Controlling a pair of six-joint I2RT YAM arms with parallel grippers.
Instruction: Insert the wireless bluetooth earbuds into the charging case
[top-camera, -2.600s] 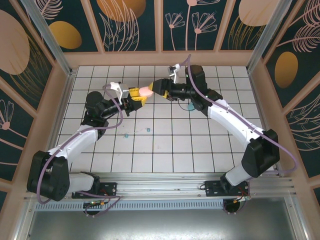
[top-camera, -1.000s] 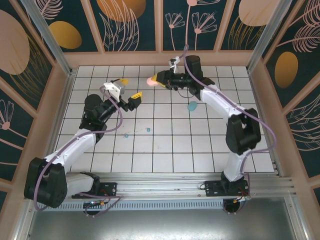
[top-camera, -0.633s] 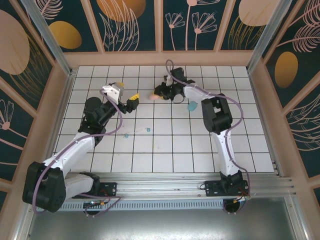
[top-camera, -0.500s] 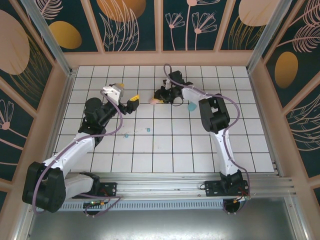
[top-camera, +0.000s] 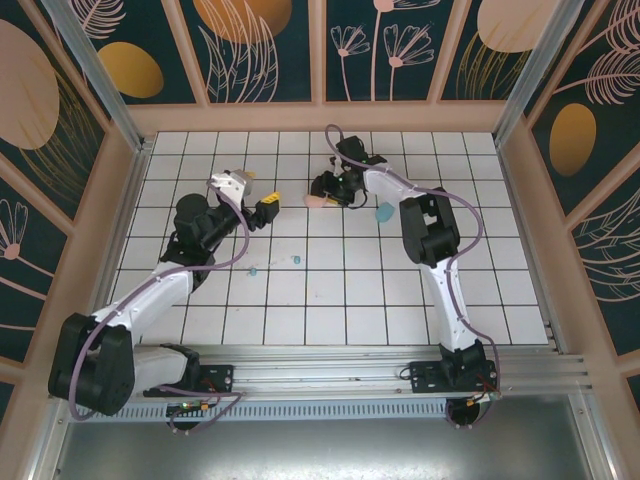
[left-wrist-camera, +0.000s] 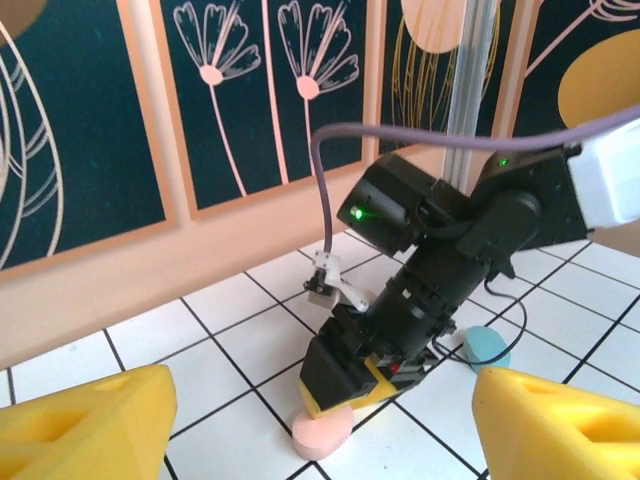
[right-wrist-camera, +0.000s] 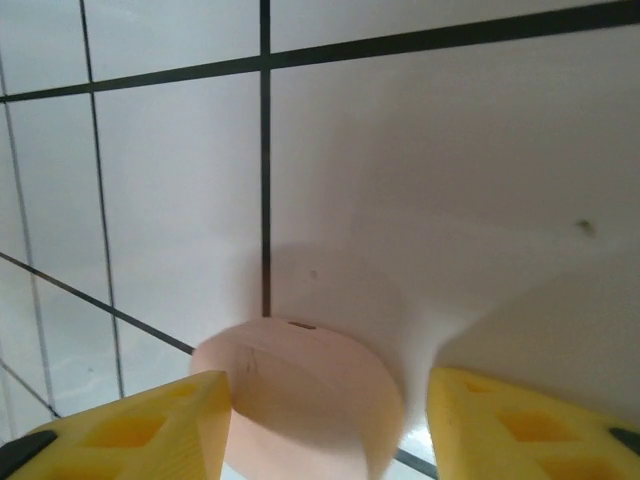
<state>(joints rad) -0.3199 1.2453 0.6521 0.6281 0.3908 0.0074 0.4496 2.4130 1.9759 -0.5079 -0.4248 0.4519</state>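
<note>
A pink charging case (top-camera: 313, 201) lies flat on the tiles toward the back, lid closed. My right gripper (top-camera: 322, 192) stands over it pointing down. In the right wrist view the pink case (right-wrist-camera: 300, 400) sits between the yellow fingers (right-wrist-camera: 130, 430), with a gap on the right side, so the gripper is open. My left gripper (top-camera: 265, 203) hovers a tile to the left, open and empty, facing the pink case (left-wrist-camera: 321, 436). Two teal earbuds (top-camera: 252, 270) (top-camera: 296, 260) lie on the floor nearer the arms.
A teal case (top-camera: 385, 212) rests on the tiles just right of the right gripper, and shows behind it as the teal case (left-wrist-camera: 486, 345) in the left wrist view. The wooden back wall (top-camera: 320, 116) stands close behind.
The right gripper came down with the pink case, set it on the tiles and spread its jaws. The left gripper stayed nearly in place and opened wider.
</note>
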